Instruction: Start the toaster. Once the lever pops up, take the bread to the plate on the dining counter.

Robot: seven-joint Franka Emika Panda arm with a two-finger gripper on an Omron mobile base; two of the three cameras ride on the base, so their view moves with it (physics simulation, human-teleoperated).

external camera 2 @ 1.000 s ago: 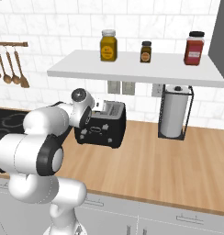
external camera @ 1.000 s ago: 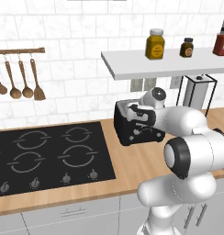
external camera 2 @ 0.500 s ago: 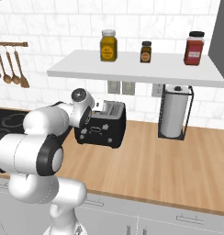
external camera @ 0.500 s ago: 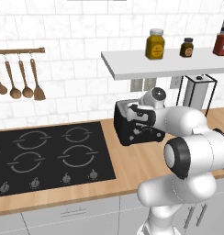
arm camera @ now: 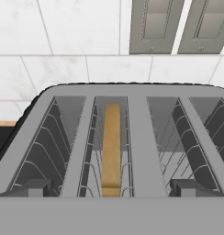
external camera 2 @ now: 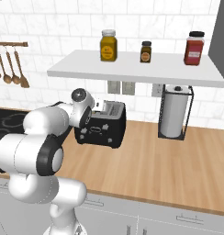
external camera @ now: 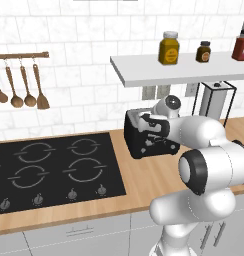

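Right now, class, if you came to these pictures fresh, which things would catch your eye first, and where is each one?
The big white robot arm dominates the foreground, bent over the wooden wall counter toward the glossy black toaster by the tiled wall. From the hand view, the bread stands on edge down in one toaster slot. Above, three jars line a white shelf, and a black hob lies to the toaster's left.
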